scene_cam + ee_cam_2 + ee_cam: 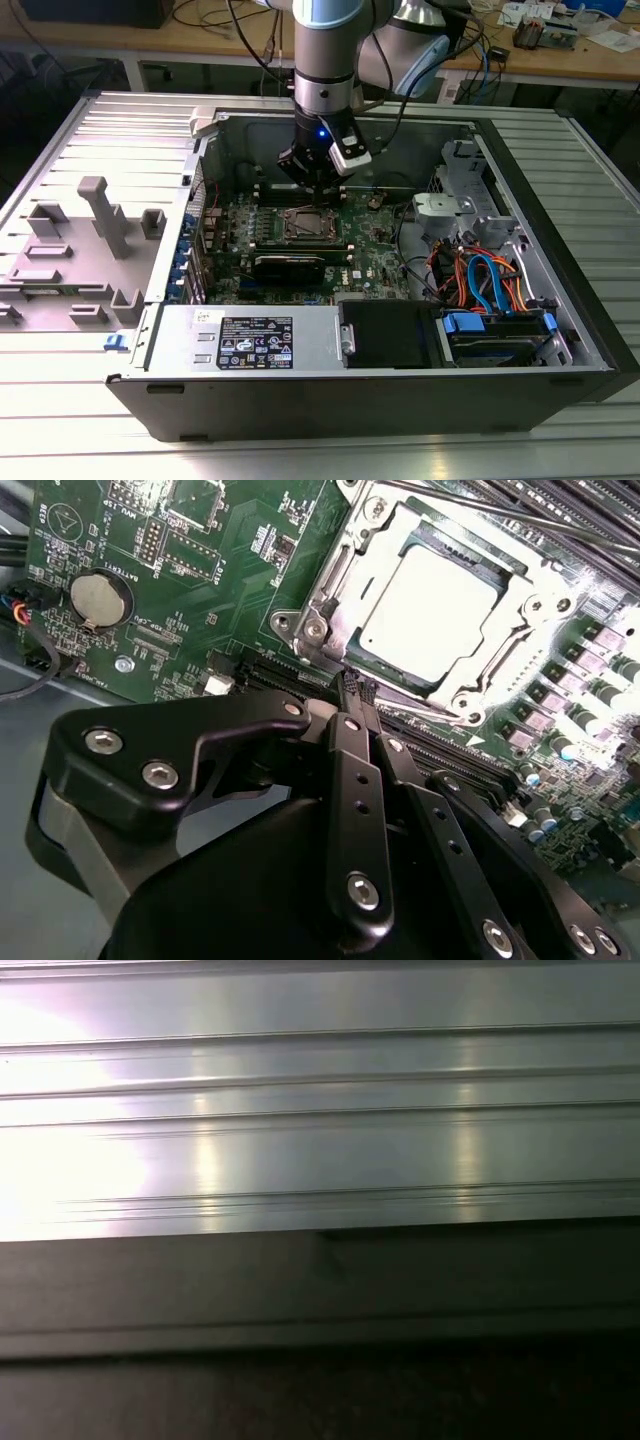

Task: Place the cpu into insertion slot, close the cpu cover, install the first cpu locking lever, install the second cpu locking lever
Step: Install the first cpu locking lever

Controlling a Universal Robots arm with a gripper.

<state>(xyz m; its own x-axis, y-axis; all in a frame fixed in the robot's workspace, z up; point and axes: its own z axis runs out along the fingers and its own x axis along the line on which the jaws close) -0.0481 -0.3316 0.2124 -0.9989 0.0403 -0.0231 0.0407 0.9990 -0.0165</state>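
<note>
Black linkage bars of the gripper (358, 685) fill the near part of the second wrist view, and its two fingers run side by side to tips pressed together with nothing between them. Those tips sit at the near edge of the insertion slot (440, 600), right against the thin wire levers along that side, though I cannot tell whether they touch.

Going from the exterior view's left to its right: grey plastic fixtures (100, 225) stand on the ribbed table (60, 400), well apart from the work; then comes the open computer case (300, 345), with the green motherboard (385, 262) inside; then, further right, the drive bay with its orange and blue cables (485, 280).

The gripper (313, 185) hangs over the far edge of the insertion slot (303, 223), so the slot lies just ahead of and below the fingertips.

The second wrist view adds what the exterior view cannot resolve: the cpu (428, 605) already lies flat in the slot, its pale metal top showing through the window of the cpu cover (520, 585), which appears folded down around it. The first wrist view gives a ribbed metal panel (320, 1110).
</note>
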